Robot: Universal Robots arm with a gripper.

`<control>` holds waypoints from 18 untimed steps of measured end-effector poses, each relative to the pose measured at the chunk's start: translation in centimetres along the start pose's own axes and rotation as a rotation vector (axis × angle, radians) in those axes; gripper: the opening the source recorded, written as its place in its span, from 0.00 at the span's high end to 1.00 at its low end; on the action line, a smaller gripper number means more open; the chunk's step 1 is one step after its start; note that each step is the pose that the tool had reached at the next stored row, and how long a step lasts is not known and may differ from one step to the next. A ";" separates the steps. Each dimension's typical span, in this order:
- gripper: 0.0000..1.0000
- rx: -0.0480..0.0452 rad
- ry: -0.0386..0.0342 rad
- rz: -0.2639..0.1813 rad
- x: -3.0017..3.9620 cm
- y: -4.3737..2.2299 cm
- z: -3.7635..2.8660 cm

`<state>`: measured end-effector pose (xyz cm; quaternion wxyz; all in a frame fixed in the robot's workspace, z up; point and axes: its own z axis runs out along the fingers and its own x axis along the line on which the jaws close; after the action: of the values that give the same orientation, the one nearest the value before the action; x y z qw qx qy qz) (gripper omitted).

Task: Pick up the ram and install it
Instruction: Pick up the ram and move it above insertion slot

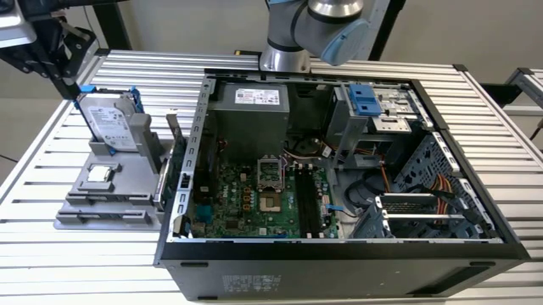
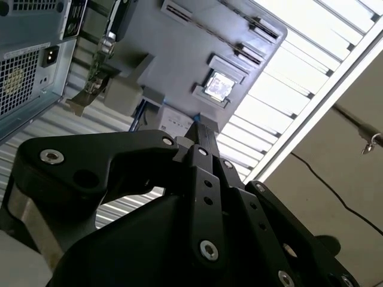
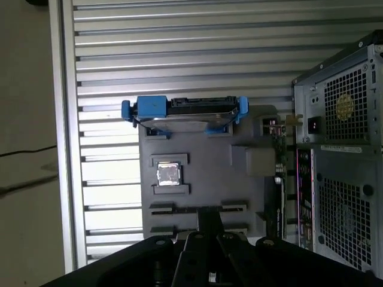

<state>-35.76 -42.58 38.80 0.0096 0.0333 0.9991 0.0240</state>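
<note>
The claw point(image 3: 209, 213) hovers over the gray parts tray point(image 3: 197, 146), fingers pressed together, gripping nothing.

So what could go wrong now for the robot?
The gripper hangs over the gray parts holder, close to the hard drive and the chip, so it might bump one or grab the wrong part. The green card stands upright between the holder and the open case, so a sideways move could knock it.

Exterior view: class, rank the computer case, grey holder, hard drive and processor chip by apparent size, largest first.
1. computer case
2. grey holder
3. hard drive
4. processor chip
No two look alike.
</note>
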 end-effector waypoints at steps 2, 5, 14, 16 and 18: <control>1.00 0.0001 0.0001 0.000 0.02 -0.06 0.01; 1.00 0.0000 0.0001 0.000 0.04 -0.17 0.01; 1.00 -0.0001 0.0000 0.000 0.05 -1.15 -0.01; 1.00 -0.0001 0.0000 0.000 0.03 -1.52 -0.02; 1.00 0.0000 0.0000 0.000 0.01 -1.87 -0.03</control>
<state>-35.89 -44.45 38.74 0.0095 0.0332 0.9991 0.0240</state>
